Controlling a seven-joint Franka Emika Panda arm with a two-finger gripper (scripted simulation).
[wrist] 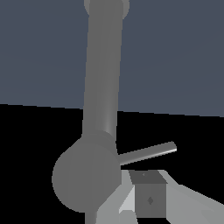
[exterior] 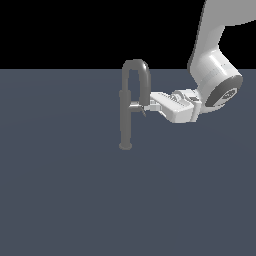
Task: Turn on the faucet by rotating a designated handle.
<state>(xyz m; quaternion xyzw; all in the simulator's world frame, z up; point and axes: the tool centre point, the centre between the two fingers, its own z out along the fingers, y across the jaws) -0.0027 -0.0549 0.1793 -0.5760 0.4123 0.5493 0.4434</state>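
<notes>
Slim grey faucet (exterior: 126, 112) standing upright on a dark slate floor (exterior: 60, 200), arched gooseneck on top, stubby handle (exterior: 135, 106) jutting toward the exterior view's right, white arm's gripper (exterior: 145, 107) level at the handle, touching or just beside it, finger spacing cannot be told, one grey fingertip (wrist: 150, 199) close below the handle bar (wrist: 146, 153) in the wrist view

A bare simulated scene; flat slate-blue floor (exterior: 60, 200), black void above, lone grey faucet (exterior: 125, 120).
</notes>
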